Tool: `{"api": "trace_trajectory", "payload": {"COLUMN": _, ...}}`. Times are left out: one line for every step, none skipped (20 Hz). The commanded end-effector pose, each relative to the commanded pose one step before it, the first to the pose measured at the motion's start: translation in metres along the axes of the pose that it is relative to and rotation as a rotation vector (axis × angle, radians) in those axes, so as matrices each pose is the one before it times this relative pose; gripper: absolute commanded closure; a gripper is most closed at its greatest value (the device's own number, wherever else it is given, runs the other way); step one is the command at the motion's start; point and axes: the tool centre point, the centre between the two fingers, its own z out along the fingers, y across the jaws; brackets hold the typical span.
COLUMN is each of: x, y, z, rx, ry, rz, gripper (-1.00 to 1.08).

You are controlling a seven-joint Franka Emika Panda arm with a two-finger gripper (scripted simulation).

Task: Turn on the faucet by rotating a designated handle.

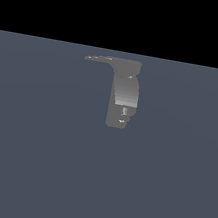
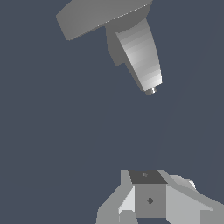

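Observation:
The faucet is a small matte grey fixture standing on the dark blue-grey floor in the middle of the exterior view. Its curved body bends downward to a small lighter nub. The handle, a thin tapering lever, sticks out from the top toward the exterior view's left. In the wrist view the faucet lies ahead with a flat slab across its top. My gripper shows only in the wrist view, well short of the faucet and touching nothing. Its fingers sit together with no gap and hold nothing.
A flat dark blue-grey floor surrounds the faucet on all sides. Above the floor's far edge, the exterior view is black. My arm does not show in the exterior view.

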Motion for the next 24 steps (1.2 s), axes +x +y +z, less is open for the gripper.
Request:
{"api": "trace_trajectory", "payload": {"x": 0.00684, "y": -0.01284, "z": 0.00746, "rx": 0.00165, "ry": 0.00122, "rz": 0.05290, "gripper": 1.08}}
{"api": "trace_trajectory", "payload": {"x": 0.00272, "y": -0.00505, "z": 0.00290, "rx": 0.00040, "ry": 0.00051, "rz": 0.02057, "gripper": 1.08}}
{"api": "trace_trajectory", "payload": {"x": 0.00273, "y": -0.00505, "z": 0.00290, "rx": 0.00040, "ry": 0.00051, "rz": 0.02056, "gripper": 1.08}}
{"api": "trace_trajectory", "payload": {"x": 0.00273, "y": -0.00504, "z": 0.00289, "rx": 0.00040, "ry": 0.00051, "rz": 0.02054, "gripper": 1.08}}
{"api": "trace_trajectory", "payload": {"x": 0.00274, "y": -0.00504, "z": 0.00289, "rx": 0.00040, "ry": 0.00051, "rz": 0.02052, "gripper": 1.08}}
{"api": "trace_trajectory", "payload": {"x": 0.00274, "y": -0.00503, "z": 0.00288, "rx": 0.00039, "ry": 0.00051, "rz": 0.02050, "gripper": 1.08}}
{"api": "trace_trajectory", "payload": {"x": 0.00274, "y": -0.00502, "z": 0.00288, "rx": 0.00039, "ry": 0.00052, "rz": 0.02046, "gripper": 1.08}}
{"api": "trace_trajectory", "payload": {"x": 0.00275, "y": -0.00500, "z": 0.00287, "rx": 0.00039, "ry": 0.00052, "rz": 0.02044, "gripper": 1.08}}
{"api": "trace_trajectory", "payload": {"x": 0.00276, "y": -0.00499, "z": 0.00286, "rx": 0.00038, "ry": 0.00053, "rz": 0.02040, "gripper": 1.08}}
{"api": "trace_trajectory", "payload": {"x": 0.00276, "y": -0.00498, "z": 0.00285, "rx": 0.00037, "ry": 0.00053, "rz": 0.02036, "gripper": 1.08}}
{"api": "trace_trajectory", "payload": {"x": 0.00276, "y": -0.00497, "z": 0.00284, "rx": 0.00036, "ry": 0.00054, "rz": 0.02032, "gripper": 1.08}}
{"api": "trace_trajectory", "payload": {"x": 0.00277, "y": -0.00495, "z": 0.00283, "rx": 0.00035, "ry": 0.00055, "rz": 0.02030, "gripper": 1.08}}
{"api": "trace_trajectory", "payload": {"x": 0.00277, "y": -0.00494, "z": 0.00282, "rx": 0.00034, "ry": 0.00056, "rz": 0.02024, "gripper": 1.08}}
{"api": "trace_trajectory", "payload": {"x": 0.00277, "y": -0.00492, "z": 0.00282, "rx": 0.00033, "ry": 0.00057, "rz": 0.02022, "gripper": 1.08}}
{"api": "trace_trajectory", "payload": {"x": 0.00277, "y": -0.00491, "z": 0.00281, "rx": 0.00031, "ry": 0.00058, "rz": 0.02017, "gripper": 1.08}}
{"api": "trace_trajectory", "payload": {"x": 0.00279, "y": -0.00489, "z": 0.00280, "rx": 0.00030, "ry": 0.00060, "rz": 0.02016, "gripper": 1.08}}
{"api": "trace_trajectory", "payload": {"x": 0.00279, "y": -0.00488, "z": 0.00280, "rx": 0.00028, "ry": 0.00061, "rz": 0.02012, "gripper": 1.08}}
{"api": "trace_trajectory", "payload": {"x": 0.00280, "y": -0.00487, "z": 0.00279, "rx": 0.00026, "ry": 0.00063, "rz": 0.02012, "gripper": 1.08}}
{"api": "trace_trajectory", "payload": {"x": 0.00281, "y": -0.00487, "z": 0.00279, "rx": 0.00024, "ry": 0.00065, "rz": 0.02011, "gripper": 1.08}}
{"api": "trace_trajectory", "payload": {"x": 0.00282, "y": -0.00486, "z": 0.00279, "rx": 0.00022, "ry": 0.00067, "rz": 0.02012, "gripper": 1.08}}
{"api": "trace_trajectory", "payload": {"x": 0.00283, "y": -0.00486, "z": 0.00279, "rx": 0.00020, "ry": 0.00069, "rz": 0.02013, "gripper": 1.08}}
{"api": "trace_trajectory", "payload": {"x": 0.00285, "y": -0.00486, "z": 0.00280, "rx": 0.00018, "ry": 0.00072, "rz": 0.02018, "gripper": 1.08}}
{"api": "trace_trajectory", "payload": {"x": 0.00286, "y": -0.00487, "z": 0.00280, "rx": 0.00015, "ry": 0.00075, "rz": 0.02022, "gripper": 1.08}}
{"api": "trace_trajectory", "payload": {"x": 0.00288, "y": -0.00488, "z": 0.00281, "rx": 0.00013, "ry": 0.00078, "rz": 0.02029, "gripper": 1.08}}
